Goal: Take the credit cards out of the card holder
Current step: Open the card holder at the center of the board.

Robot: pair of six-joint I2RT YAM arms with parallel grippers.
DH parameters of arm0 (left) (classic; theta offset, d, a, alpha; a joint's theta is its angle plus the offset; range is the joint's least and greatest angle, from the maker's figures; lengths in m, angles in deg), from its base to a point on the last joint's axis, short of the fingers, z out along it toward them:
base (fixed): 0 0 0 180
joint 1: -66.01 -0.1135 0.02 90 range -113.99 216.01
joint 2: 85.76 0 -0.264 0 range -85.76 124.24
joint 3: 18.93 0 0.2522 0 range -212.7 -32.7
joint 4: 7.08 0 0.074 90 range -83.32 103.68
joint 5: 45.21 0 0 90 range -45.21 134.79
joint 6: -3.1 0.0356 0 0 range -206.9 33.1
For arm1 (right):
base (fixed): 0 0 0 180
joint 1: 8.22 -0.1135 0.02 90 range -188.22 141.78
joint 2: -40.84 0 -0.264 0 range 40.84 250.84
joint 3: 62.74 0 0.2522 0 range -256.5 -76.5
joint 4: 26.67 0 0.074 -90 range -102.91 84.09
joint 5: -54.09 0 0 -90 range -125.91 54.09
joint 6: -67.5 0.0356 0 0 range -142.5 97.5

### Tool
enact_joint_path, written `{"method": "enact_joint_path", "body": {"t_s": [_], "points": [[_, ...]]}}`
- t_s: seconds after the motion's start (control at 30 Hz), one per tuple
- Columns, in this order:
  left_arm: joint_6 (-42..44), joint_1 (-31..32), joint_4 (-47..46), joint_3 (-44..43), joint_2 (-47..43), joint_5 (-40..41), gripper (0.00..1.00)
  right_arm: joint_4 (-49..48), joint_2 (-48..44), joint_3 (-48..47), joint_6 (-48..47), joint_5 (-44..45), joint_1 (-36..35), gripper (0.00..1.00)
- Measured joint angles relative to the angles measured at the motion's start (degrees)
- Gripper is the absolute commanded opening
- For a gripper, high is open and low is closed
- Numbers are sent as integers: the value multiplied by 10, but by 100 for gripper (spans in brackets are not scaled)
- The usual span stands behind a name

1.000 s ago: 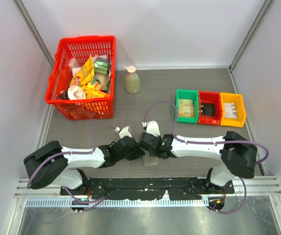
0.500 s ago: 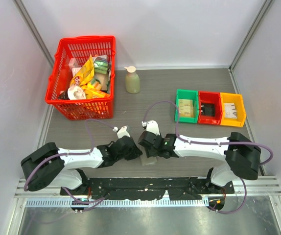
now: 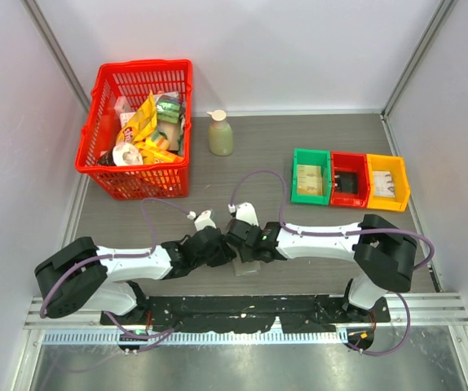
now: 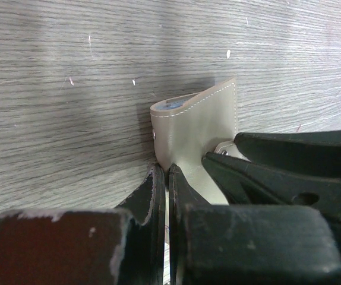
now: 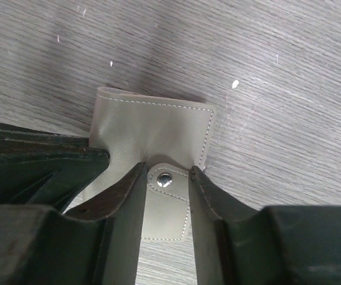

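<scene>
Grey-olive leather is what I am watching on all three feeds: the card holder [image 3: 248,265] is lying folded on the wood-grain table [image 3: 324,138], close to the near edge and hemmed in between the tips of the two arms. On my left wrist feed the left fingers [image 4: 148,193] are pressing tightly together, pinching the near edge of the holder between them. The holder's far end is rising off the table, with a sliver of light blue [image 4: 176,104] peeking out of its mouth; I am not able to tell whether that is a card or the lining. On the right wrist feed the right fingers [image 5: 122,199] are standing apart, straddling the closing tab [image 5: 167,205], whose metal snap [image 5: 164,177] is sitting right between the tips. Both fingers are running just beside the tab's edges, and I cannot tell whether they are squeezing it. Further back, a red basket [image 3: 144,63] full of packets is sitting at the left and a soap bottle [image 3: 220,134] is standing just to its right. A green bin [image 3: 295,175], a red bin [image 3: 350,155] and a yellow bin [image 3: 385,158] are sitting side by side at the right, well apart from the holder
</scene>
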Motion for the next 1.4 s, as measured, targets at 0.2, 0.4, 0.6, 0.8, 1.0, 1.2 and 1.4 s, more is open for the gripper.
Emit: {"method": "enact_joint_path", "body": {"t_s": [0.2, 0.4, 0.6, 0.8, 1.0, 1.2, 1.4], "points": [[0, 0, 3, 0, -7, 5, 0, -3, -1, -2, 9, 4, 3, 6], [1, -2, 10, 0, -20, 12, 0, 8, -34, 20, 12, 22, 15, 1], [1, -11, 20, 0, -20, 19, 0, 33, -76, 65, 7, 34, 62, 1], [16, -21, 21, -2, -19, 22, 2, 8, -151, 139, -3, 12, 99, 74], [57, -42, 48, -34, -14, 28, 27, -67, -292, 199, -12, -9, 125, 94], [111, -46, 85, -79, -22, 50, 63, -134, -403, 208, -45, 22, 129, 98], [160, -46, 138, -105, -59, 65, 70, -207, -444, 245, -68, 27, 129, 98]]}}
